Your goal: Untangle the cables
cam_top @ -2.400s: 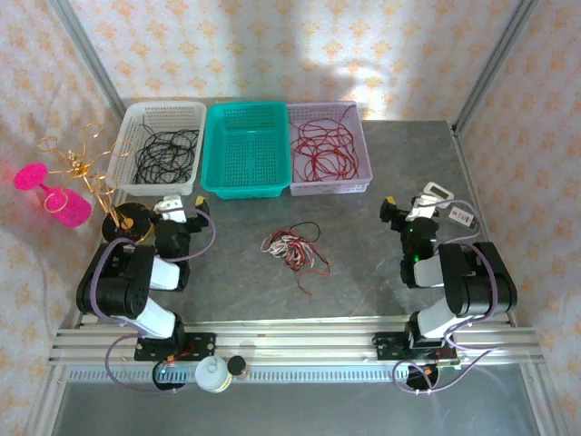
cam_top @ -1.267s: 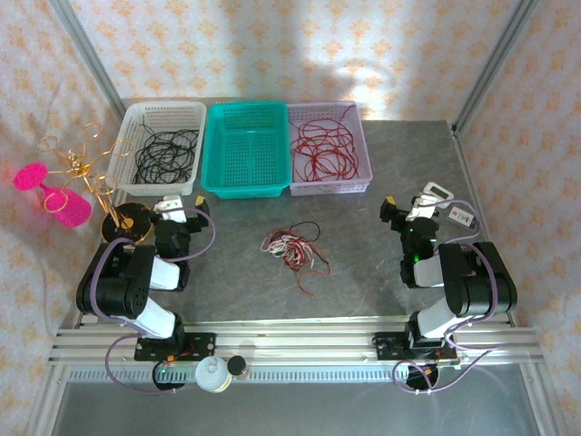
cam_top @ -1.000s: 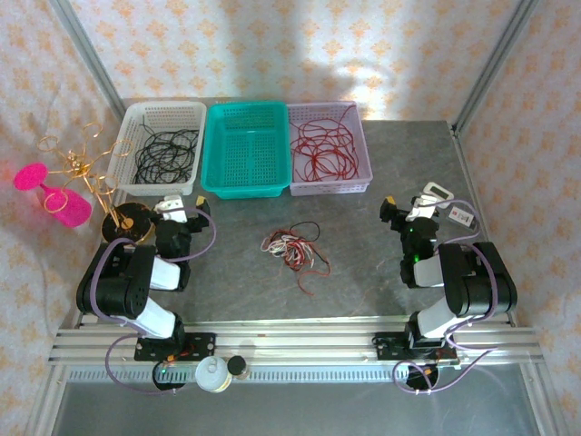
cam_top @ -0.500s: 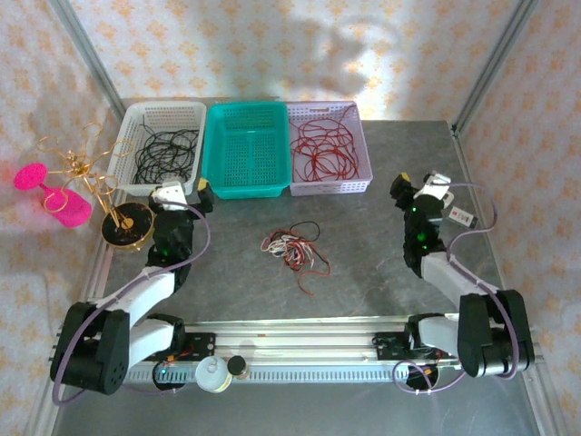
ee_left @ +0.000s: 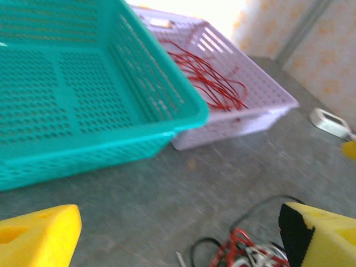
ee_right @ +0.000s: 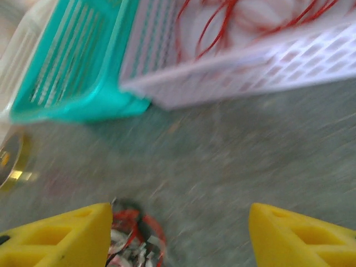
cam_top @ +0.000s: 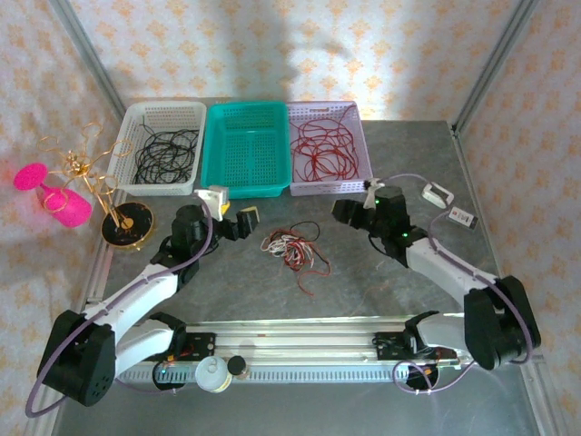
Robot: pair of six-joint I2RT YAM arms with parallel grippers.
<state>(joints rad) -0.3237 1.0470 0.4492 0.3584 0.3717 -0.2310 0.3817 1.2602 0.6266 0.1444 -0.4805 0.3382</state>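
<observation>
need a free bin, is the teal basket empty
Empty: the teal basket has a bare mesh floor in the top and left wrist views.

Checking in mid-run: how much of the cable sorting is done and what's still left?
Done: black cables lie in the white basket, red cables in the lilac basket. In hand: nothing gripped; the left claw and right claw sit open on either side of the tangle on the table. Left: that red, black and white tangle is still knotted, and the teal basket holds no cable.
</observation>
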